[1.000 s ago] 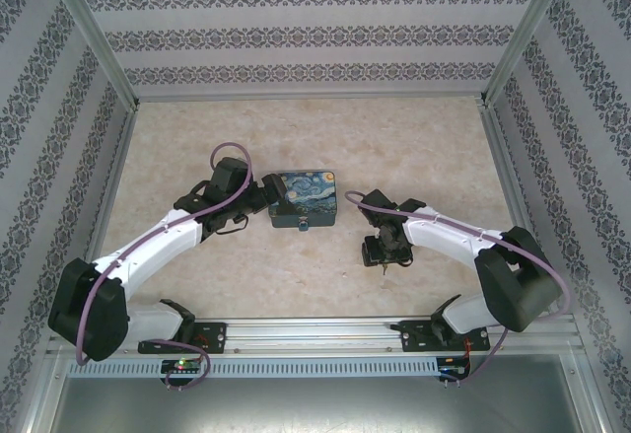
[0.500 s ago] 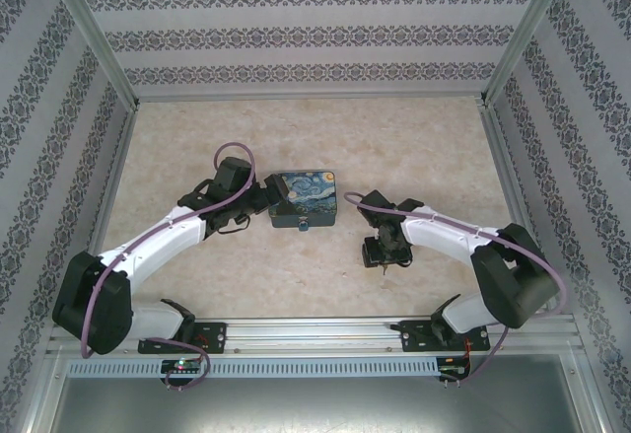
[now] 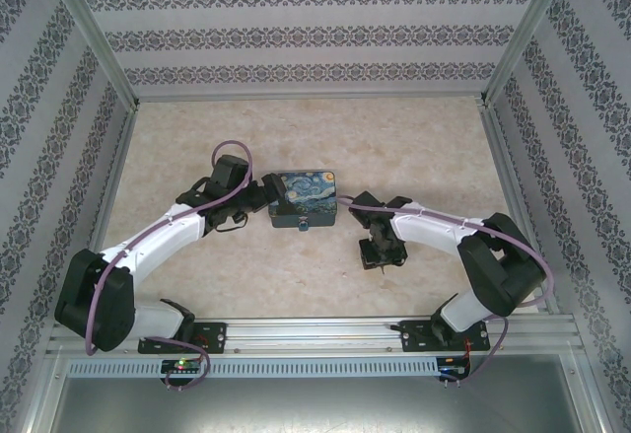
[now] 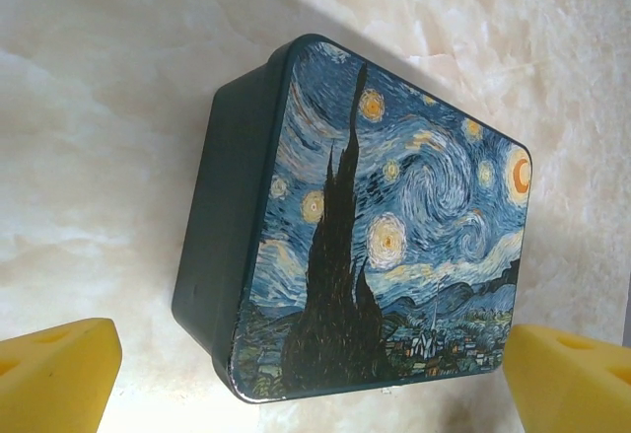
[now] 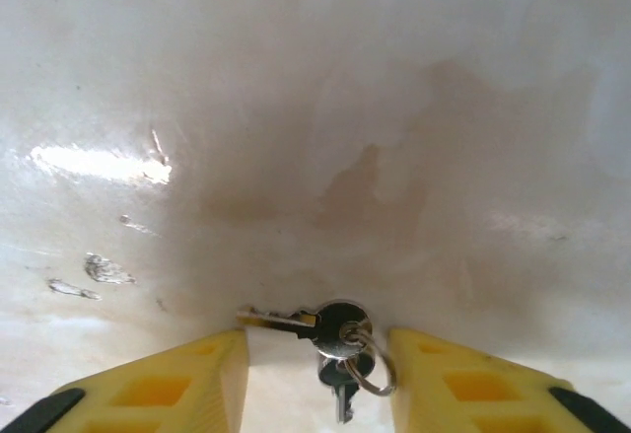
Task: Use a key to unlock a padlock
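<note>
Bright diffuse light from above, soft shadows, white glare on the glossy tabletop [image 5: 99, 162], right wrist view hazy

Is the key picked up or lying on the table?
Lying on the table. The key rests flat between the right pincer's open fingers, not gripped.

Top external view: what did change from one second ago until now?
The right end effector drifted slightly left, toward the padlock, and its arm's elbow swung inward. Nothing was gripped or released. The padlock and the left end effector beside it stayed in place.
</note>
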`<state>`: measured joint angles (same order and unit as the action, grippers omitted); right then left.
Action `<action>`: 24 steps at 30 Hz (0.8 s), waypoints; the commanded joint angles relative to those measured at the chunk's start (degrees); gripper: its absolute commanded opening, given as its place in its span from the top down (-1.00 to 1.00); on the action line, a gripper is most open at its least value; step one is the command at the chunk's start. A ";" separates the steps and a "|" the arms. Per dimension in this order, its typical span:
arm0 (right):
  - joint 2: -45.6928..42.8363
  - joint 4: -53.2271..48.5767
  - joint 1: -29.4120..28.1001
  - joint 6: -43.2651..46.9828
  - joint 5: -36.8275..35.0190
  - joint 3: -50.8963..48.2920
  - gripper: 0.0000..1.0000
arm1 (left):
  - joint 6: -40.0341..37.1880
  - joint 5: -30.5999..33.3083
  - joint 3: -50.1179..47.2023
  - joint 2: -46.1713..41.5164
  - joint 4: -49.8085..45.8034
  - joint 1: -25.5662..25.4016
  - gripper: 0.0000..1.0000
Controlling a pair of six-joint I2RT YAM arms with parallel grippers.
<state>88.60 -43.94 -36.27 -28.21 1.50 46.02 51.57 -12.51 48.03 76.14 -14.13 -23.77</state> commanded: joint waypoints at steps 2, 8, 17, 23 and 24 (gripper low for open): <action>1.11 -1.24 0.33 0.67 -0.93 0.03 0.27 | -1.34 -1.09 1.37 -0.11 1.38 1.05 -0.99; 1.52 1.52 0.87 0.30 3.41 -1.58 0.45 | -1.65 -1.20 1.28 -0.97 0.77 1.40 -0.99; 2.66 3.32 0.73 0.26 3.64 -2.19 0.74 | -1.25 -1.12 0.66 -1.78 0.68 1.52 -0.99; 2.77 4.68 0.85 0.36 3.80 -2.42 1.00 | -1.21 -0.59 0.32 -2.53 0.06 1.52 -0.99; 2.58 4.90 0.91 0.47 3.81 -2.52 1.00 | -1.21 -0.61 0.29 -2.57 -0.01 1.48 -0.99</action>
<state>88.47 -43.94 -35.38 -28.08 3.27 46.13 51.18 -13.30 48.03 75.09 -14.17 -22.79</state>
